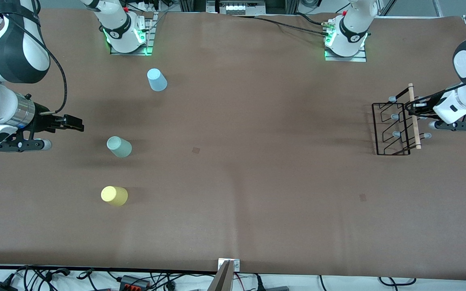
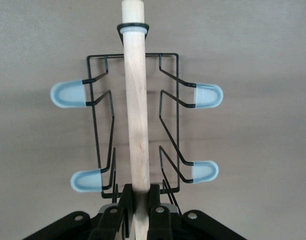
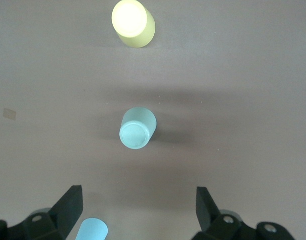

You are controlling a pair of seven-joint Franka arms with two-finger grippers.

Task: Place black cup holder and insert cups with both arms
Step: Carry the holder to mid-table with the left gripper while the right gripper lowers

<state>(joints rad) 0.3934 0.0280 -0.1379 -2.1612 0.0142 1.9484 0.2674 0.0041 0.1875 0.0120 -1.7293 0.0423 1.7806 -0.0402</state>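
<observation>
Left gripper (image 2: 137,210) clamping the rod (image 2: 136,115) of the rack (image 1: 395,128), standing at its end of the table (image 1: 257,182); right gripper (image 3: 137,210) hanging spread over the green cup (image 3: 137,128).

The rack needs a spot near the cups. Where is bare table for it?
Bare table lies between the mint cup and the black cup holder. It is crowded at the right arm's end, around the blue cup and yellow cup.
</observation>
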